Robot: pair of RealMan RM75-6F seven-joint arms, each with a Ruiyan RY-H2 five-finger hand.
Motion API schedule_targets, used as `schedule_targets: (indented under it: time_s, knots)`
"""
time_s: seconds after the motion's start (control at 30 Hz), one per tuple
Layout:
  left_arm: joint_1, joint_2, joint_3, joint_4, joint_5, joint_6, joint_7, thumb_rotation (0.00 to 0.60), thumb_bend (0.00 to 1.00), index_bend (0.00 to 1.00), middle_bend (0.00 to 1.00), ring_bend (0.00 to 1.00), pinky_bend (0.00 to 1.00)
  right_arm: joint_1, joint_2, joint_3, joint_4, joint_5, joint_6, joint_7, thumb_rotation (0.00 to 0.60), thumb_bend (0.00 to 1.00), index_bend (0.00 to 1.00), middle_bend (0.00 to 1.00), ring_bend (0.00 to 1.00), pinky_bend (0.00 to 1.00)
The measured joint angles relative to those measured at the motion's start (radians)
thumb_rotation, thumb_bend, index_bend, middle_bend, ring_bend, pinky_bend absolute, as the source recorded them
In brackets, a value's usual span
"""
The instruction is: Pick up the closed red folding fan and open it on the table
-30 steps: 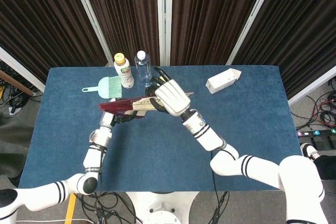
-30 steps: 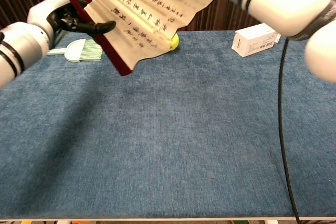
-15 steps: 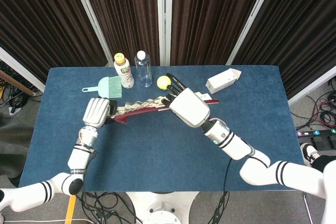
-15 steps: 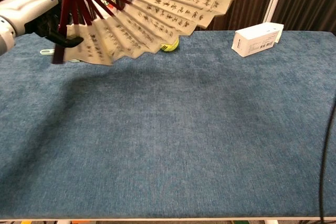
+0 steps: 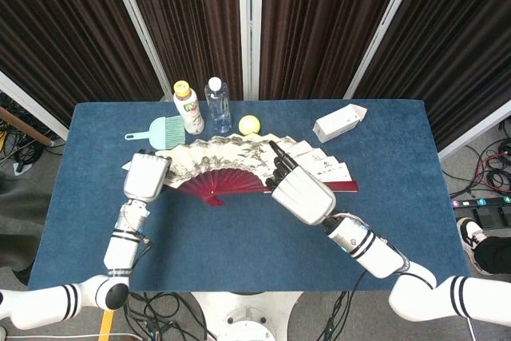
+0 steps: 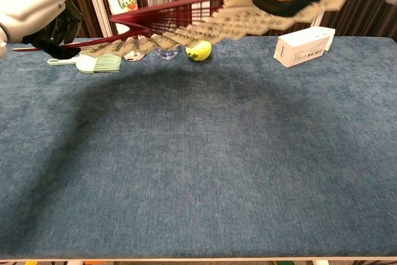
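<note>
Red-ribbed fan (image 5: 239, 167) spreads above the table, gripped between left hand (image 5: 144, 176) and right hand (image 5: 302, 194).

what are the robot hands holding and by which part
Both hold the fan, spread open above the table: the left robot hand at its left end rib, the right robot hand at its right end.
</note>
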Motion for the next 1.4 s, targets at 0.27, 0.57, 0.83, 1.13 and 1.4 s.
schedule_targets:
  time_s: [0.27, 0.57, 0.83, 1.13, 1.4]
  knots:
    - [-0.003, -0.036, 0.022, -0.054, -0.024, 0.052, 0.136, 0.6, 0.33, 0.69, 0.69, 0.62, 0.57, -0.096, -0.009, -0.052, -0.041, 0.012, 0.07, -0.119, 0.6, 0.72, 0.68, 0.6, 0.29, 0.0]
    - [-0.013, -0.097, 0.04, -0.03, -0.015, 0.08, 0.225, 0.6, 0.33, 0.65, 0.66, 0.62, 0.57, -0.184, -0.092, -0.106, 0.029, -0.023, 0.127, -0.158, 0.6, 0.63, 0.54, 0.53, 0.23, 0.0]
    - [-0.009, -0.143, 0.057, -0.012, 0.001, 0.08, 0.22, 0.6, 0.06, 0.17, 0.27, 0.2, 0.33, -0.246, -0.106, -0.123, -0.003, 0.024, 0.141, -0.197, 0.6, 0.17, 0.02, 0.13, 0.0, 0.0]
    - [-0.002, -0.13, 0.055, -0.068, -0.001, 0.048, 0.162, 0.6, 0.0, 0.06, 0.09, 0.01, 0.17, -0.297, -0.094, -0.151, -0.006, 0.058, 0.131, -0.203, 0.6, 0.0, 0.0, 0.0, 0.0, 0.0]
    - [-0.004, -0.055, 0.054, -0.139, -0.034, -0.059, 0.073, 0.6, 0.0, 0.05, 0.08, 0.0, 0.16, -0.311, -0.057, -0.155, -0.02, 0.112, 0.089, -0.12, 0.6, 0.0, 0.0, 0.0, 0.0, 0.0]
